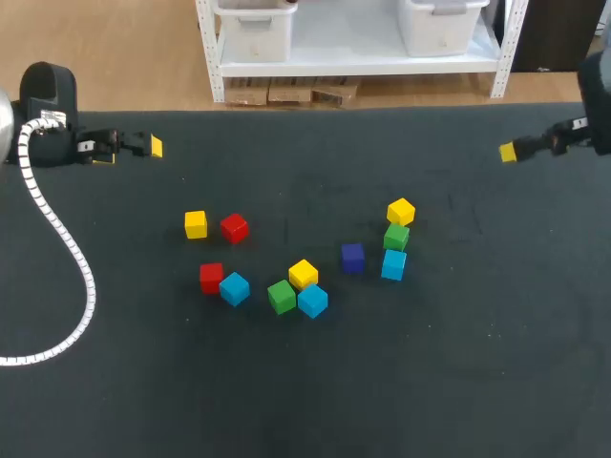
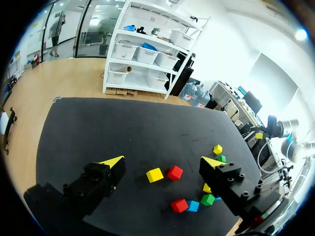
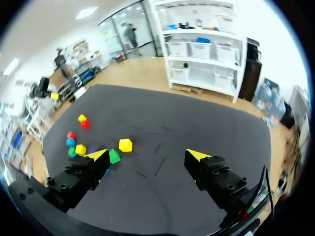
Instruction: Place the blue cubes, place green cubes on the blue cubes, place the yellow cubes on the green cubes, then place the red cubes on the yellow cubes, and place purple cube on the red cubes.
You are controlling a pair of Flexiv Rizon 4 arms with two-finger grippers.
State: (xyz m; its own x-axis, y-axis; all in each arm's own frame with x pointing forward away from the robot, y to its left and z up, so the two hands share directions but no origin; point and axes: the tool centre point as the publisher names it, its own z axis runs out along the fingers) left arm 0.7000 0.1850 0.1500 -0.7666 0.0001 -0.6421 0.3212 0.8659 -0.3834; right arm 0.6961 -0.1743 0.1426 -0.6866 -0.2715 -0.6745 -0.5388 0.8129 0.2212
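Light-blue cubes (image 1: 312,301) sit on the dark worktop (image 1: 143,382): one is crowded against a small green cube (image 1: 281,296) and a yellow cube (image 1: 304,274), and another lies in a row with a green and a yellow cube (image 1: 398,225). The left end effector (image 2: 162,161) and right end effector (image 3: 147,155) hang open and empty. Grasping the crowded cube risks shoving its neighbours.

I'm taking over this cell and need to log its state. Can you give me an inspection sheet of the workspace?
surface: black table
job's things: blue-green-yellow row, one high; purple cube beside it; loose red cubes, blue cubes, yellow cubes, green cube
clutter: nothing seen
grippers: left gripper and right gripper open, empty, at the far corners
cables: white hose lying across the table's left side
surroundings: nothing seen reaching over the table
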